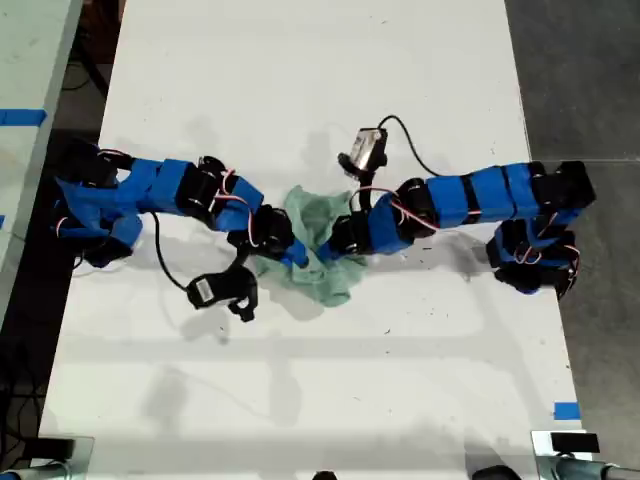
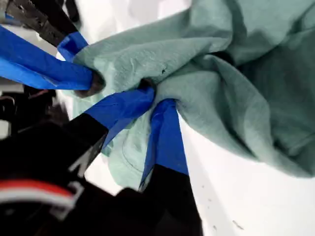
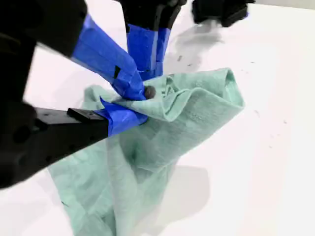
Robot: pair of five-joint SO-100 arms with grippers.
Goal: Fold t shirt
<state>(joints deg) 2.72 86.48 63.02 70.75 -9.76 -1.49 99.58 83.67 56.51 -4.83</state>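
Observation:
The t shirt (image 1: 318,262) is a pale mint-green cloth, bunched in a crumpled heap at the middle of the white table (image 1: 320,70). Two blue-taped arms reach in from the exterior view's left and right and meet at it. The wrist views do not show which arm is which. My first gripper (image 2: 156,96) is shut, pinching a gathered fold of the t shirt (image 2: 236,83). My second gripper (image 3: 140,105) is shut on another fold of the t shirt (image 3: 197,113), right beside the first one's fingers (image 3: 145,44). Part of the cloth is lifted and hangs from the pinches.
Each arm carries a wrist camera on a cable, one (image 1: 365,150) above the heap and one (image 1: 215,290) below it in the exterior view. Blue tape marks (image 1: 566,410) sit near the table edge. Grey floor (image 1: 590,70) lies past the exterior view's right edge.

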